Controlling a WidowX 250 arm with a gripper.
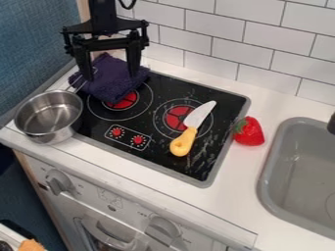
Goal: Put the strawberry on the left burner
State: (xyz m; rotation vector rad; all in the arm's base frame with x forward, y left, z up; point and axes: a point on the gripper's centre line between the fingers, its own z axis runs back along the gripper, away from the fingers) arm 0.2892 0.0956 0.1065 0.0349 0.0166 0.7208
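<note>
Presently, note the end effector [112, 76] set wide open above the purple cloth [112, 89]. Find the strawberry [249, 132] well apart from the end effector, on the surface [237, 171] beside the stovetop [196, 169].

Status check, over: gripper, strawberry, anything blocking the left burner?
Gripper open, over the purple cloth. Strawberry on the counter, between cooktop and sink. Left burner partly covered by that cloth.

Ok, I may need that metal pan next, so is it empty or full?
Empty: the pan shows its bare metal bottom and inner walls, with nothing lying inside.
</note>
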